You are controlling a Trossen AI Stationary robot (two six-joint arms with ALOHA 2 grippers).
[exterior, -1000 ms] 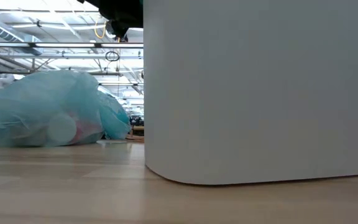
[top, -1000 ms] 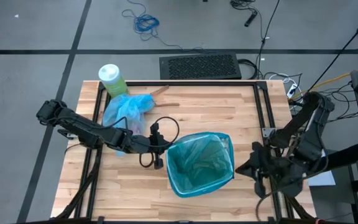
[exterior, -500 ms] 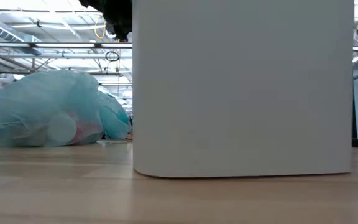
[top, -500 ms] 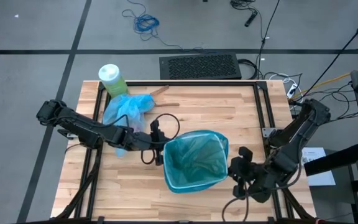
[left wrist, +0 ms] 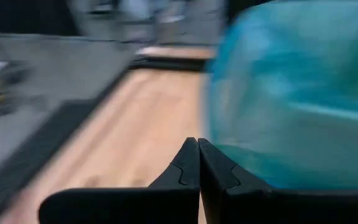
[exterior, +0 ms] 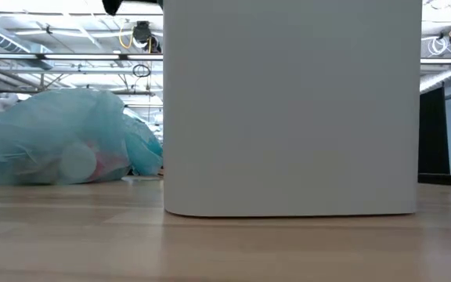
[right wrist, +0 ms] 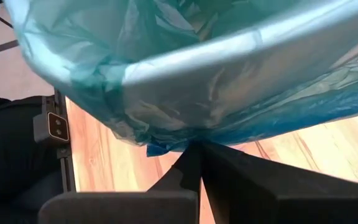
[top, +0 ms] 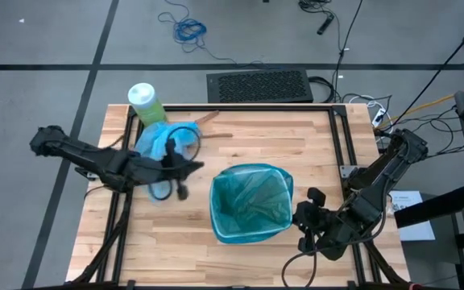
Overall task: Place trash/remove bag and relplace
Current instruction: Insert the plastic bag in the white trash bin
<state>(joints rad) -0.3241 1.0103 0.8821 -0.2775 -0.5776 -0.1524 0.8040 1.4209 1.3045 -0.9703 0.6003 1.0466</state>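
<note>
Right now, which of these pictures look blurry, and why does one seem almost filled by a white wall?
Left wrist view: smeared throughout, only the shut left gripper sharp. Low view: the white wastebasket stands close, blocking most of it. High view: crisp, evenly lit.

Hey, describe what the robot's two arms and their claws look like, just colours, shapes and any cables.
Both arms are black, built of chunky jointed segments. The left arm carries a looping black cable near its wrist. The right arm has the same dark, blocky links. Each claw, the left claw and the right claw, has two matte black, wedge-shaped fingers tapering to a narrow tip.
</note>
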